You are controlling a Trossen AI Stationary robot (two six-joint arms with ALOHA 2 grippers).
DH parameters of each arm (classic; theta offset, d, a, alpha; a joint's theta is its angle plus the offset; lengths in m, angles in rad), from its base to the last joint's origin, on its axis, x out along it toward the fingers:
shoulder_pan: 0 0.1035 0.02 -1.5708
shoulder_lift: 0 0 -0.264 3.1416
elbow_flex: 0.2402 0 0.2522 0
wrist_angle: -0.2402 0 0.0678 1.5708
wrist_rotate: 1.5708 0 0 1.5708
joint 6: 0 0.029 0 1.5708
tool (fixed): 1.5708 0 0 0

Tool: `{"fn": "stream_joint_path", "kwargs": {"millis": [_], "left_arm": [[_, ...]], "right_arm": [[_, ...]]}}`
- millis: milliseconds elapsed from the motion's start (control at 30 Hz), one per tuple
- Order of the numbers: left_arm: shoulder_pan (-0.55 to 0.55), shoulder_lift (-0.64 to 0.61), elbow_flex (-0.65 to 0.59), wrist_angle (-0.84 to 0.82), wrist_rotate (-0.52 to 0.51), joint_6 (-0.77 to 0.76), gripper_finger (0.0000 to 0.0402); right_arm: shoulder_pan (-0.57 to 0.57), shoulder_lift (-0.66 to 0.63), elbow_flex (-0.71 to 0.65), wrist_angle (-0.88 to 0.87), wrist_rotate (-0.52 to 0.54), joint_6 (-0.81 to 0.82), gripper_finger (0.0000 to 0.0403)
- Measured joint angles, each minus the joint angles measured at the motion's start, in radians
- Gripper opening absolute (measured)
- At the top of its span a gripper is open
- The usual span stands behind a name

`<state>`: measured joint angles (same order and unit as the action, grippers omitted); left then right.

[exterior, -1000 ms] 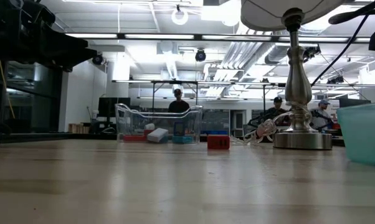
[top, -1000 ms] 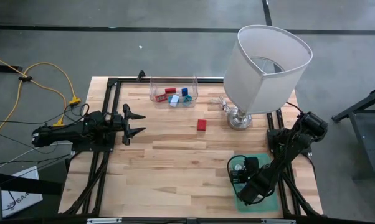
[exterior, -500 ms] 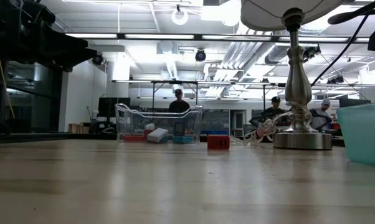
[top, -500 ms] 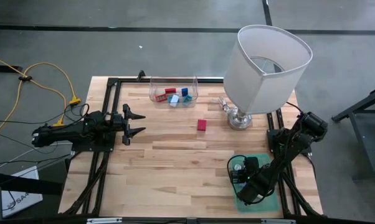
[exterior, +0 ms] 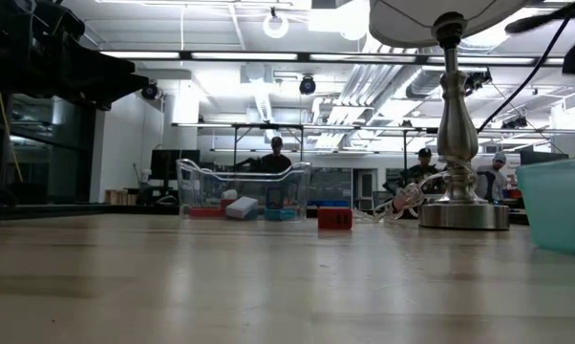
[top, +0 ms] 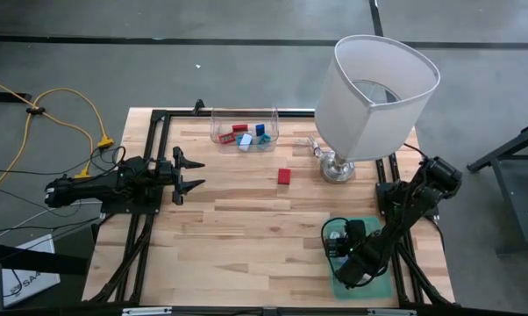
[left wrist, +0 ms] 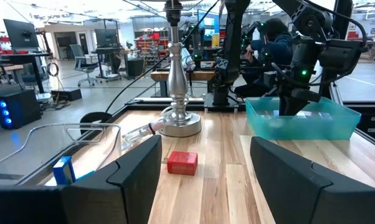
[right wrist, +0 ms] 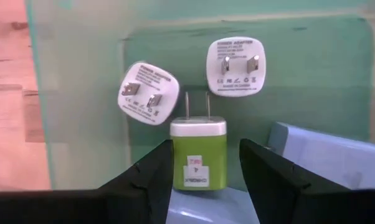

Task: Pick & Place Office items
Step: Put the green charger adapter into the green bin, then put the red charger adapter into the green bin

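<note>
Right gripper (right wrist: 203, 163) inside teal bin (top: 375, 230), fingers parted either side of green plug adapter (right wrist: 198, 162), touching unclear, two white adapters (right wrist: 235, 66) beyond, left gripper (top: 192, 173) open, well apart from bin.

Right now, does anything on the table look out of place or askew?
One red block lies alone on the bare wood, apart from the clear bin that holds the other coloured pieces. In the teal tray, a green plug adapter sits between the right claw fingers, beside two white adapters, one lying tilted. Nothing looks spilled or damaged.
</note>
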<state>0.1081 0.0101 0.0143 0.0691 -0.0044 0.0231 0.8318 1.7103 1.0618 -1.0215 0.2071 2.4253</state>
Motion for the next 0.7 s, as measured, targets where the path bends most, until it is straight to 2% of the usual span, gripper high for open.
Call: {"fn": "stream_joint_path", "kwargs": {"millis": [167,333,567,700], "left_arm": [[0.0,0.0,0.0,0.0,0.0,0.0,0.0237],[0.0,0.0,0.0,0.0,0.0,0.0,0.0237],[0.0,0.0,0.0,0.0,0.0,0.0,0.0237],[0.0,0.0,0.0,0.0,0.0,0.0,0.0237]], "right_arm": [[0.008,-0.067,0.0,-0.021,0.033,0.009,0.017],[0.006,-0.127,0.0,-0.023,0.144,-0.038,0.017],[0.011,-0.169,0.001,-0.011,0.227,-0.073,0.017],[0.029,-0.194,0.001,0.039,0.311,-0.107,0.017]]}}
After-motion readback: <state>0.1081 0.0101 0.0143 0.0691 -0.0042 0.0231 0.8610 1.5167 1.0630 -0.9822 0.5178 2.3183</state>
